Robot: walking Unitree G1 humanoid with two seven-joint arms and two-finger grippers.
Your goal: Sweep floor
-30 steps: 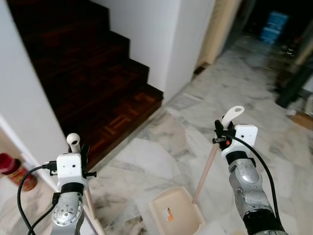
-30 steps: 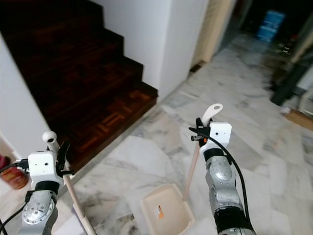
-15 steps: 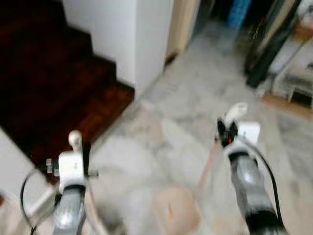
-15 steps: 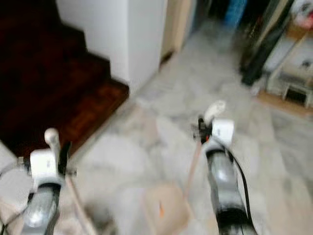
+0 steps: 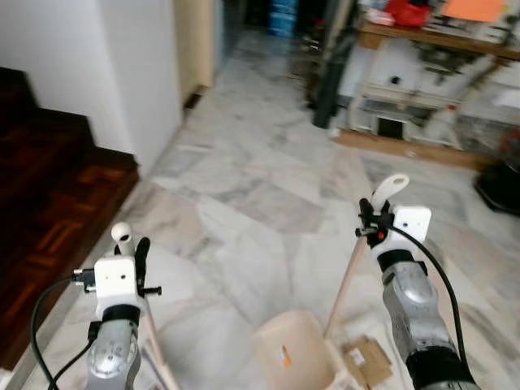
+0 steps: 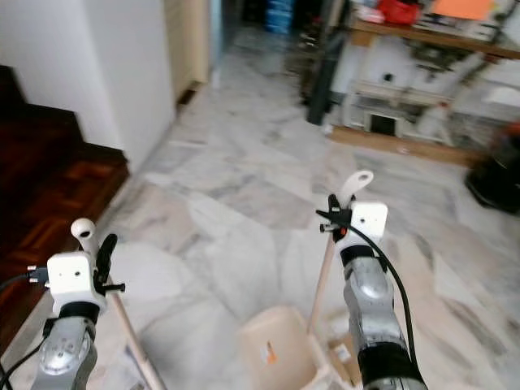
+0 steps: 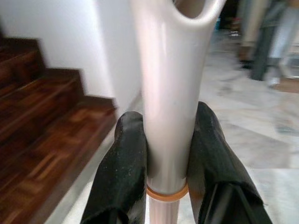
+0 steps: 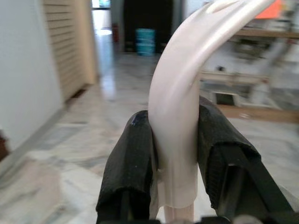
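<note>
A wide marble floor (image 5: 268,179) spreads out ahead of me, pale grey with darker veins, and it is the surface I am here to sweep. On my left a dark wooden staircase (image 5: 41,203) rises beside a white wall (image 5: 138,73); far ahead stands a cluttered shelf unit (image 5: 422,89), blurred. I carry both cleaning tools upright and off to my sides, which I judge keeps the floor between them open while I look for dirt. My right arm holds the dustpan (image 5: 296,353), a cream scoop resting on the floor just in front of me, by its long pale handle (image 5: 349,268); my right claw (image 8: 175,154) is closed firmly near the handle's curved top, both black fingers (image 8: 131,158) pressed against it, so the pan trails low and ready to catch sweepings. My left claw (image 7: 166,154) is likewise clamped tight round the broom handle (image 7: 168,93), just below its looped end, with the shaft running down and out of sight, so I cannot tell where the bristles sit. Gripping high on each pole should give me reach without bending. Near the dustpan, just to its right, lies a flat piece of brown cardboard (image 5: 366,361), probably the nearest thing worth sweeping up.
</note>
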